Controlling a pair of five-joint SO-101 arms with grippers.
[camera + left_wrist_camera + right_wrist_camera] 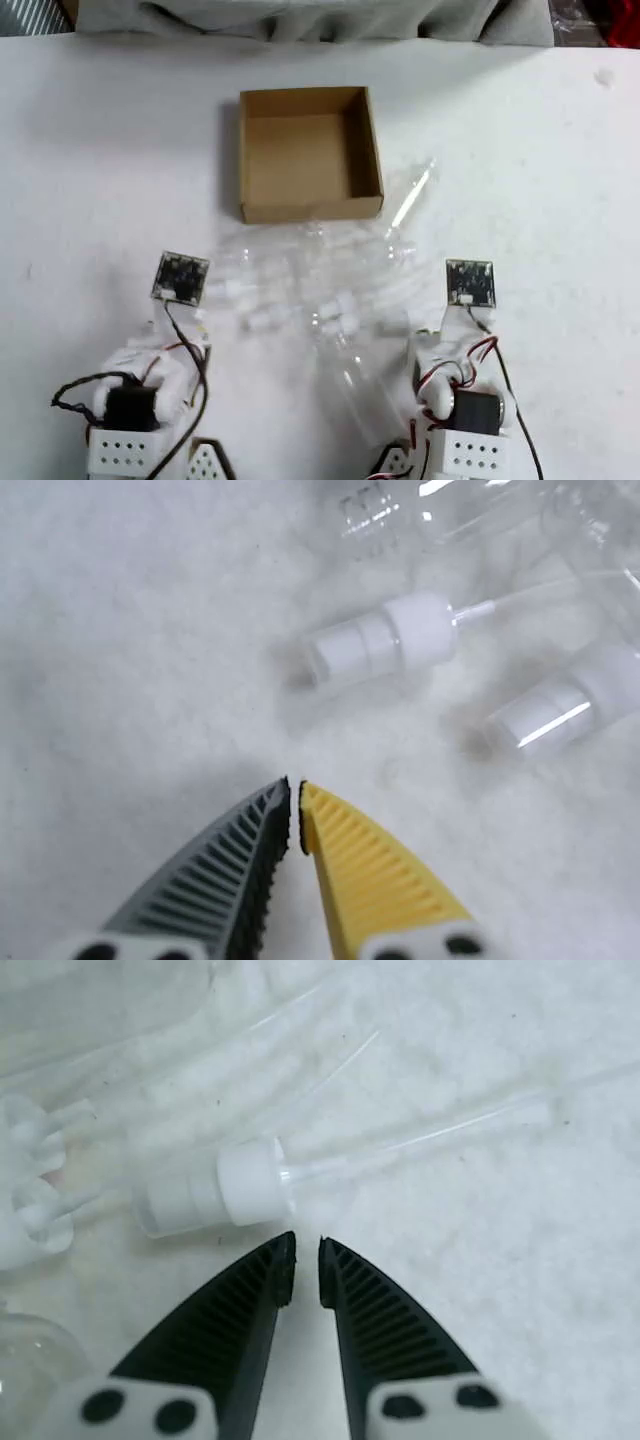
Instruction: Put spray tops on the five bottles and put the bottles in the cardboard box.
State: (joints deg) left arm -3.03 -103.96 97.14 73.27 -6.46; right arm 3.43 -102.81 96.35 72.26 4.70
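Currently the left gripper (296, 792) sits low over the white table (120, 630), its grey finger (215, 875) and yellow finger (375, 880) pressed together at the tips with nothing between them. Just past those tips a spray top (385, 645) lies on its side, with its thin tube running off into the clutter. A second spray top (560, 708) lies near it but apart, and a clear bottle (400, 515) lies farther out. The right gripper (306, 1258) is also low over the table, its black fingers (230, 1330) drawn in to a sliver of a gap, gripping nothing. A white spray top (215, 1198) lies just beyond the tips, close but not touching, and its dip tube (430, 1140) stretches away across the table. A few loose tops (30, 1200) bunch beside it, and a curved bit of bottle (25, 1360) sits at the frame edge. From above, the left arm (140, 405) and right arm (462, 405) flank a large bottle (345, 385) lying between their bases. Beyond that, a pile of clear bottles and tops (320, 280) lies flat across the middle, squarely between both arms and the cardboard box (310, 208). The box stands open side up past the pile, its front wall just beside the nearest bottles. One clear bottle (412, 195) lies by its right front corner. A grey cloth (300, 20) runs along the far table edge.
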